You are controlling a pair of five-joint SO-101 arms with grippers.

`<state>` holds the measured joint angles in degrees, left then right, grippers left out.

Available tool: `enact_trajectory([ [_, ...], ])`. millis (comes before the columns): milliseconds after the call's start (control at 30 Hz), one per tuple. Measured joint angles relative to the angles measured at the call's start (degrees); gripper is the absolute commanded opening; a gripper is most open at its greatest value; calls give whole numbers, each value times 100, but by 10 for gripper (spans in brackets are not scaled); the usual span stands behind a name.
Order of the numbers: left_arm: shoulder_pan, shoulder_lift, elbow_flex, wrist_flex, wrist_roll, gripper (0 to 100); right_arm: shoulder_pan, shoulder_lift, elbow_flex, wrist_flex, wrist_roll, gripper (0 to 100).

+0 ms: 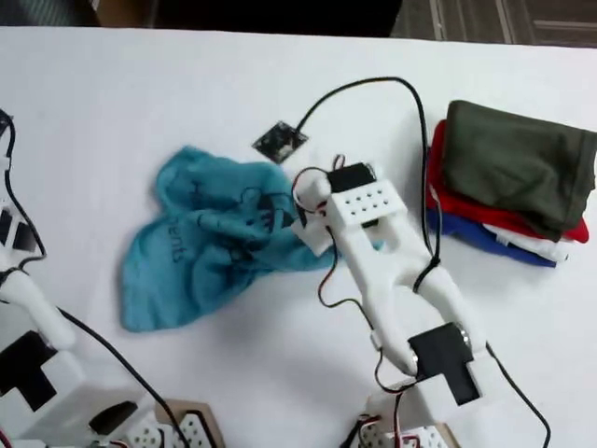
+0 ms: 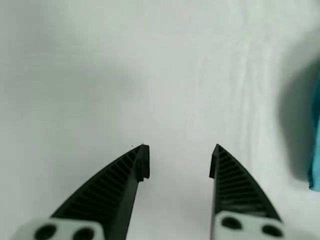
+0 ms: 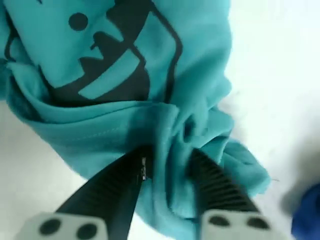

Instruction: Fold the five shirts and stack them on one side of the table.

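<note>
Right gripper [image 3: 167,160] is closed down on a bunched fold at the edge of the teal shirt [image 1: 215,243], which lies crumpled left of centre in the high view. Left gripper [image 2: 179,160] stands wide apart over bare table [image 1: 112,93], holding nothing. Stack of folded shirts [image 1: 508,173] sits at the right of the frame. Risk: the pinch takes several gathered layers, so a pull may slip or drag the cloth into a tighter ball. The black cable [image 1: 368,84] and small black module [image 1: 280,140] lie just above the shirt and could snag. Open room: upper left and lower centre; the stack side is crowded.
</note>
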<state>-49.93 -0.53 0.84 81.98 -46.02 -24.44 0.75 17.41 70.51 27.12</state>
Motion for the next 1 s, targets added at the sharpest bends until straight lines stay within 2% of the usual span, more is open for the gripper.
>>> enact_trajectory([
  [100, 0, 0, 0, 0, 0, 218, 53, 0, -255, 299, 0, 448],
  [267, 0, 0, 0, 0, 0, 218, 185, 0, -862, 369, 0, 426],
  [467, 0, 0, 0, 0, 0, 218, 62, 0, -1055, 475, -9, 351],
  [600, 0, 0, 0, 0, 0, 218, -185, 0, -1055, 580, 0, 350],
  [1000, 0, 0, 0, 0, 0, 218, -167, 404, -1055, 791, 0, 330],
])
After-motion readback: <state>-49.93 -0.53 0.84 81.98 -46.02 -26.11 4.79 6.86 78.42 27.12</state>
